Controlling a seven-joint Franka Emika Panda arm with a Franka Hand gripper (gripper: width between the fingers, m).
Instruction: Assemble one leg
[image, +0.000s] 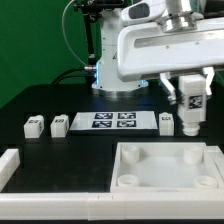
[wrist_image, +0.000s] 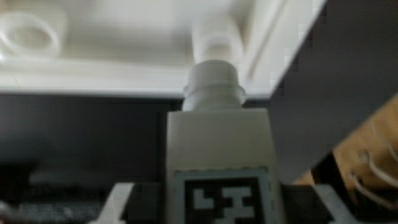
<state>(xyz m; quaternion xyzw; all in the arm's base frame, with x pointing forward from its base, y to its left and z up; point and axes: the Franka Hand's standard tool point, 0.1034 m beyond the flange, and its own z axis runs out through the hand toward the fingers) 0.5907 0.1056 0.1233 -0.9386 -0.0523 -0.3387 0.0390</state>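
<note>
1. Clamped between the fingers (wrist_image: 121, 205) of the gripper (image: 192, 100): the leg (image: 190, 118), gripped by its sides at the tagged block end.
2. Held in the air near the panel (image: 165, 168), by that panel's far corner on the exterior view's right, with a dark gap showing between leg and panel rim in the exterior view.
3. Long axis upright, square to the panel's flat face; no obvious tilt in either view.
4. Tagged block (wrist_image: 221, 150) uppermost, inside the grip; narrow round peg (wrist_image: 214, 85) at the lower end, pointing down and away from the wrist camera.
5. Black-and-white tag (wrist_image: 222, 197) on a side face of the block, turned toward both cameras.
6. In the wrist view, peg tip overlapping the white of the panel, with one round socket (wrist_image: 27, 35) off to the side; too blurred to tell whether lined up with any socket.
7. Beyond the panel's far edge, lying flat on the black table: the marker board (image: 112, 121).
8. Also beyond that far edge, standing loose: three more legs (image: 33, 125), (image: 59, 124), (image: 166, 122), the last one nearest the held leg.
</note>
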